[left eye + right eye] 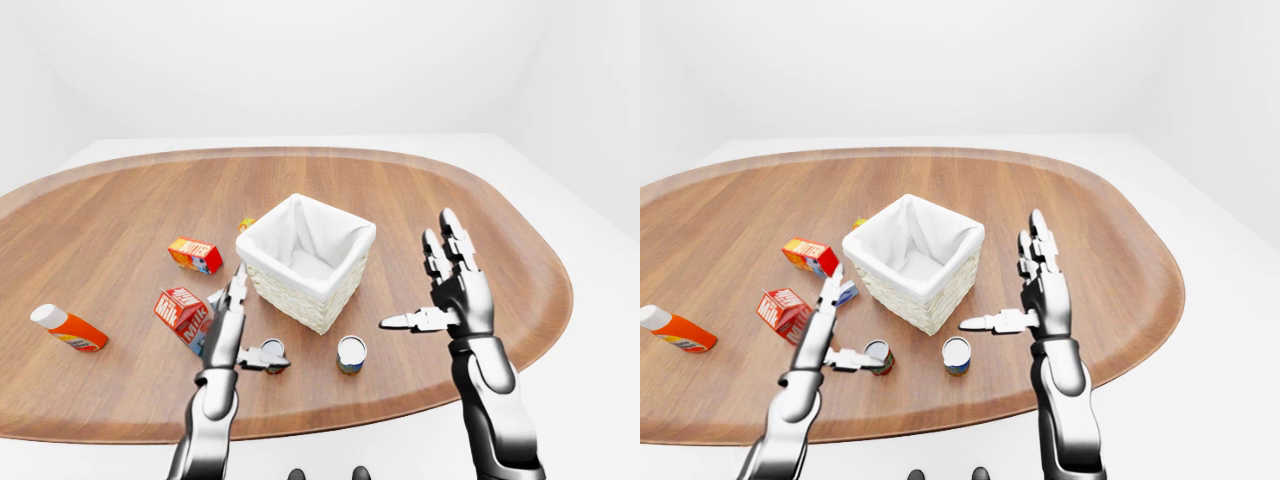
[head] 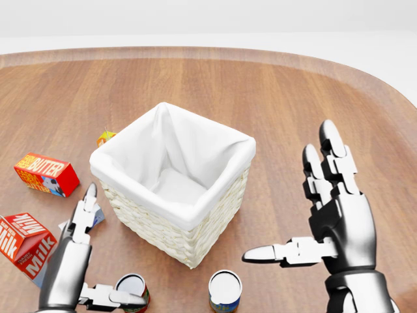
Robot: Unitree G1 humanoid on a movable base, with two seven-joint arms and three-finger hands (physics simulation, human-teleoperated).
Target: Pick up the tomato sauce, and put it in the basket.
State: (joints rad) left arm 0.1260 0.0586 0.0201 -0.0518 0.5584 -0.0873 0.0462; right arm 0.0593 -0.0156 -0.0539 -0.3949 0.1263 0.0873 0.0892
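Note:
The tomato sauce can [image 2: 133, 293], red-labelled with a silver lid, stands upright at the bottom left of the head view, just below the basket. The wicker basket [image 2: 163, 231] with a white cloth liner sits mid-table and holds nothing. My left hand [image 2: 114, 248] is open beside the can: its thumb lies against the can's near left side and its fingers point up toward the basket. My right hand [image 2: 290, 195] hangs open to the right of the basket, palm turned left, with nothing in it.
A second can [image 2: 225, 290] with a blue label stands right of the red one. A butter box [image 2: 45, 174] and milk carton [image 2: 23, 244] lie at the left, with a small blue pack [image 2: 98, 215] behind my left fingers. An orange bottle [image 1: 68, 328] lies far left.

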